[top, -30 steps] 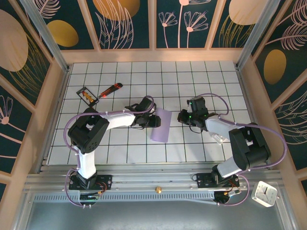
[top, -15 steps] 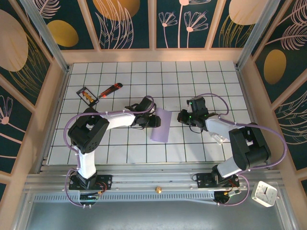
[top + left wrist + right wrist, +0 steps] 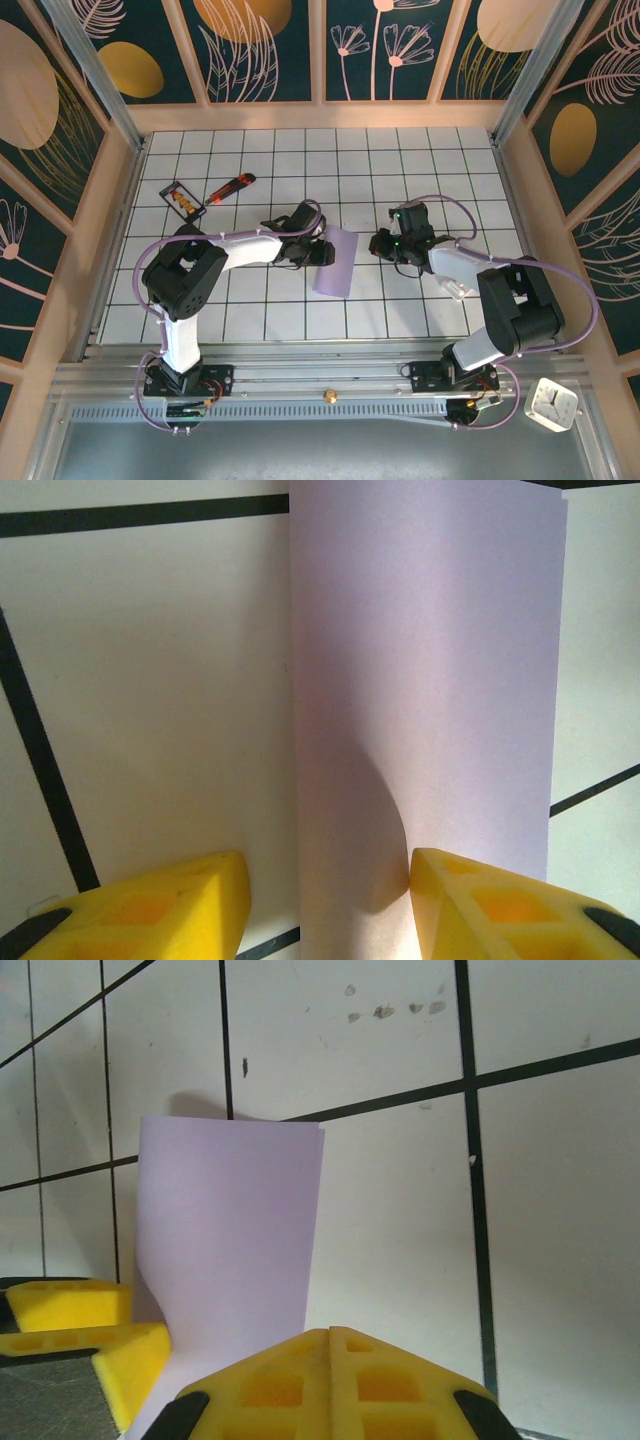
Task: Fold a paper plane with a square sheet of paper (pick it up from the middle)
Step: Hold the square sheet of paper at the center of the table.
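The square sheet of paper (image 3: 336, 262) is pale lavender and lies folded into a narrow strip on the tiled table, near the middle. My left gripper (image 3: 322, 250) is open at the strip's left long edge. In the left wrist view the edge of the paper (image 3: 430, 660) runs between the yellow fingertips (image 3: 190, 895); the right one rests against the paper, which bulges up slightly there. My right gripper (image 3: 380, 243) is shut with nothing in it, about one tile right of the strip. Its closed tips (image 3: 330, 1332) sit just to the right of the paper (image 3: 235, 1230).
A red-orange utility knife (image 3: 231, 187) and a small black-framed card (image 3: 182, 200) lie at the back left of the table. Wooden walls ring the tiled surface (image 3: 420, 170). A small white clock (image 3: 551, 404) sits off the table at the front right.
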